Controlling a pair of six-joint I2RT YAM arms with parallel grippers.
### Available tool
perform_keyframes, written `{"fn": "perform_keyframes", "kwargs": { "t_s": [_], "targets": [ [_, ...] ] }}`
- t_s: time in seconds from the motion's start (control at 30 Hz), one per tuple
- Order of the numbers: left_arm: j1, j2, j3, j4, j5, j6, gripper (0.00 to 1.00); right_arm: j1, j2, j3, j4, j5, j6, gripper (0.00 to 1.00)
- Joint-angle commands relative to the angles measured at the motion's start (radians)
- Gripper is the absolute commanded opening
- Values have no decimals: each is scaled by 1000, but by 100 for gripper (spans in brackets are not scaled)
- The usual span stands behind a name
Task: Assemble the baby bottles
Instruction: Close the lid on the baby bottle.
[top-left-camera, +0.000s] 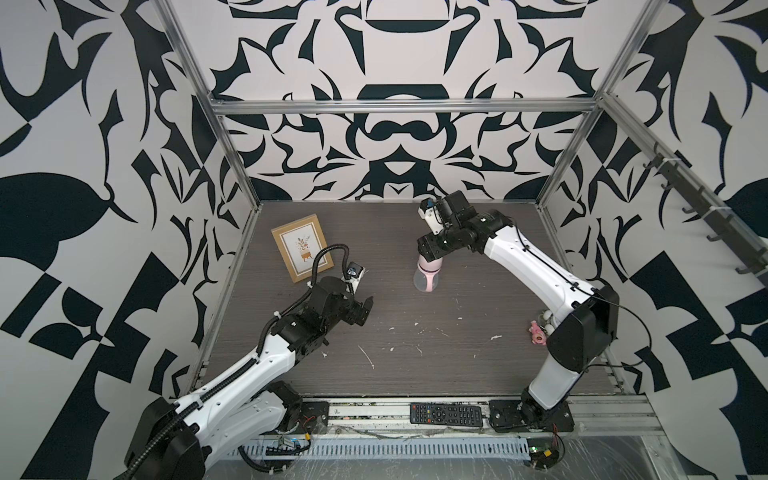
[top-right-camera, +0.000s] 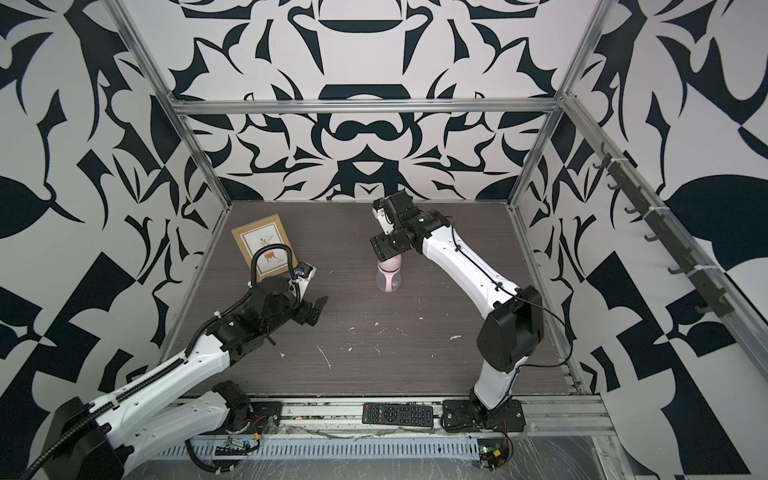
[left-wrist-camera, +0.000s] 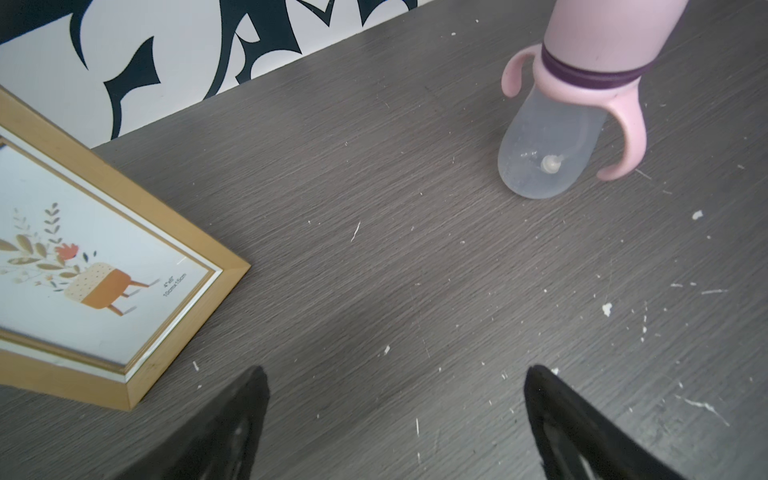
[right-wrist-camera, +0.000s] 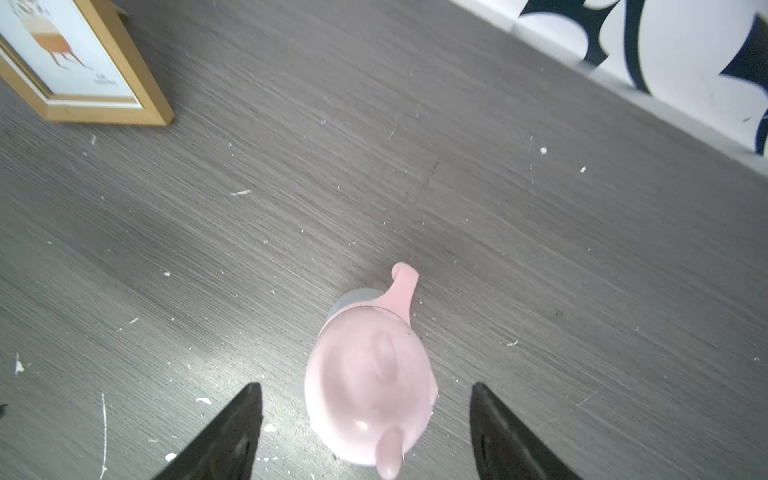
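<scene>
A: How many bottles were there?
B: Just 1 baby bottle (top-left-camera: 428, 276).
A: Other stuff?
B: 1 pic frame (top-left-camera: 302, 248), 1 remote (top-left-camera: 446, 414), 1 pink toy (top-left-camera: 538, 334), all sat well apart from the bottle. Plus 2 arms: left arm (top-left-camera: 266, 361), right arm (top-left-camera: 528, 257).

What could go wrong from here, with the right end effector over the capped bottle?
1. The right end effector straddles the cap, jaws open; a sideways exit could clip it and topple the bottle, which stands free.
2. The left end effector is open and well apart, so nothing steadies the bottle.
3. Whether the cap is fully seated is unclear; it may pop off.
</scene>
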Motion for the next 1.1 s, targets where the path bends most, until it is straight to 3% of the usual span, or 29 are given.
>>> {"fn": "perform_keyframes", "kwargs": {
  "t_s": [0.0,0.17,0.23,0.53,0.73,1.07],
  "targets": [
    [0,75,92,79,-3,-49,99,-15,-79,-35,121,-28,17,72],
    [0,245,262,129,48,-100,98,-17,-171,-183,306,-34,98,41],
    [-1,330,328,158,94,-116,94,-18,-199,-245,376,-37,113,35],
    [-7,568,510,274,242,-239,74,-43,-293,-503,639,-74,164,29],
    [-35,648,577,294,239,-253,68,-43,-314,-579,719,-82,183,29],
    [-62,703,621,311,214,-276,65,-45,-301,-606,772,-97,200,28]
  ]
}}
